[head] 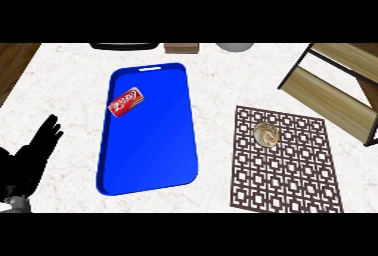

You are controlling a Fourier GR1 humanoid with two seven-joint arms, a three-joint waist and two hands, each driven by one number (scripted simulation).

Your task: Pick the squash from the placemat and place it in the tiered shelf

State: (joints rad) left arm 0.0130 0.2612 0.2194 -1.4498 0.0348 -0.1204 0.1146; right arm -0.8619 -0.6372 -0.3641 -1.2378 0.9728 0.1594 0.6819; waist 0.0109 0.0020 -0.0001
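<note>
A small round tan squash point(266, 135) lies on the upper part of the brown lattice placemat point(288, 175) at the right of the counter. The tiered shelf point(339, 90), wooden boards in a dark frame, stands at the upper right, just beyond the mat. My left hand point(33, 155) shows at the lower left edge with its fingers straight and pointing up, far from the squash and holding nothing. My right hand does not show in the head view.
A long blue tray point(151, 150) lies in the middle of the counter with a red can point(126, 101) on its upper left part. At the back edge sit a dark object point(125, 45), a brown box point(182, 48) and a grey round thing point(235, 46).
</note>
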